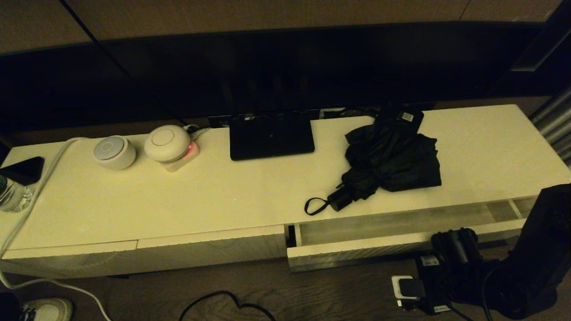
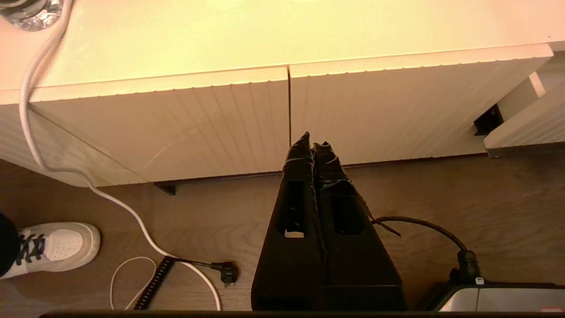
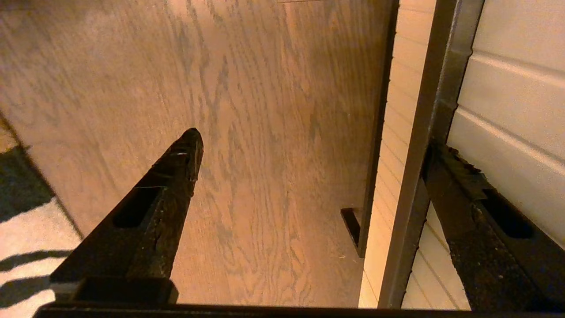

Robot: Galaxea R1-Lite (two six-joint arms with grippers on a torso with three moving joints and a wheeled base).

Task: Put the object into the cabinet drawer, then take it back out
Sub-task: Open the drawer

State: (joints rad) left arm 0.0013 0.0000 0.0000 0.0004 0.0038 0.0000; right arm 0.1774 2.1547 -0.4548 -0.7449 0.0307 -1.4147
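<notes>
Black fabric marked the umbrella (image 1: 392, 158), which lay bunched on the cream cabinet top (image 1: 187, 196) toward the robot's right, just behind the open drawer (image 1: 401, 243). Its long axis ran diagonally: the short handle (image 1: 340, 199) and thin strap loop (image 1: 315, 206) pointed forward and leftward to the cabinet's front edge, while the canopy spread back and to the right, near a small black box (image 1: 407, 117).

The drawer stood partly pulled out, its pale interior bare; the umbrella was not yet inside it.

The right tool (image 3: 309, 159) sat low in front of the drawer, its fingers spread wide. In the right wrist view one finger (image 3: 459, 185) rested against the drawer's ribbed front edge; the other hung over the wooden floor (image 3: 265, 110). The umbrella lay above and behind this tool, slightly to its left.

The left tool (image 2: 312, 143), pressed together and holding nothing, pointed at the closed drawer fronts (image 2: 220, 119), well apart from the umbrella.

By judgement, the right arm was nearer and would need to rise over the cabinet top, closing across the handle's axis.
</notes>
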